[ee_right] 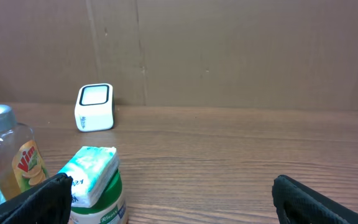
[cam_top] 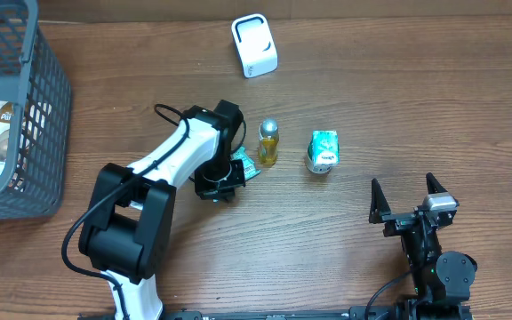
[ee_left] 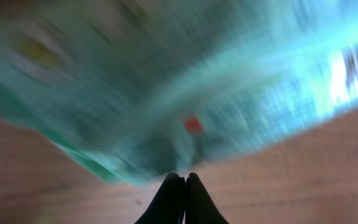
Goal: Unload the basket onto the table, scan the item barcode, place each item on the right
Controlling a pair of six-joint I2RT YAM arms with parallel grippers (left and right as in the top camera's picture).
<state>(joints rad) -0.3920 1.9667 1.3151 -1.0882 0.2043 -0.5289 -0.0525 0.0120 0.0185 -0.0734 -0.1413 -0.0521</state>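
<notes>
Currently the green packet (cam_top: pixel 245 165) lies flat on the table (cam_top: pixel 372 89), mid-left, just left of the yellow bottle (cam_top: pixel 268 142) and partly under the left arm's wrist. Left gripper (ee_left: pixel 183 177) is right on it. Left wrist view: fingers pressed together with no gap, tips at the packet's near edge. The packet fills that view as a teal blur, so no barcode is readable, and I can't tell if an edge is pinched.

Right of the bottle, apart from it, stands a white-and-green tub with a teal pack on top (cam_top: pixel 323 151). White scanner (cam_top: pixel 254 44) sits at the far edge, well apart from the packet. Grey basket (cam_top: pixel 47 116) with bagged goods is at far left. Right gripper (cam_top: pixel 403 180) is near the front right, fingers spread wide, nothing between them.
</notes>
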